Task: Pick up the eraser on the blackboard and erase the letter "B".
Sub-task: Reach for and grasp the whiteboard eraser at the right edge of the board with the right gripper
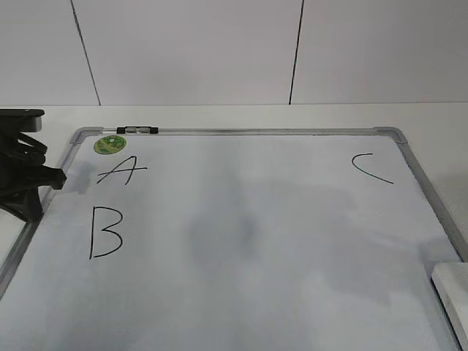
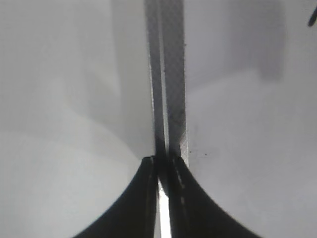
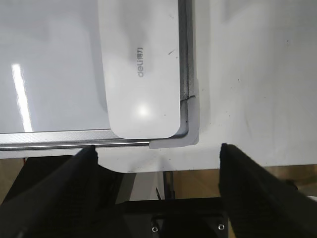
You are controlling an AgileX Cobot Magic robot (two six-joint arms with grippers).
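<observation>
The blackboard [image 1: 241, 132] is a white board with a grey frame lying flat on the table. The letter "B" [image 1: 104, 232] is drawn near its left edge, below an "A" [image 1: 121, 170]; a "C" [image 1: 371, 168] is at the far right. The white eraser [image 1: 453, 292] lies in the board's near right corner and also shows in the right wrist view [image 3: 141, 69]. My right gripper [image 3: 157, 151] is open and empty, just off that corner. My left gripper [image 2: 163, 163] is shut and empty over the board's left frame [image 2: 168, 74]; it also shows in the exterior view [image 1: 22, 175].
A green round sticker [image 1: 110, 144] sits at the board's far left corner. A small marker [image 1: 137, 130] lies on the far frame. The table's front edge [image 3: 148, 166] runs close behind the board's near corner, under my right gripper.
</observation>
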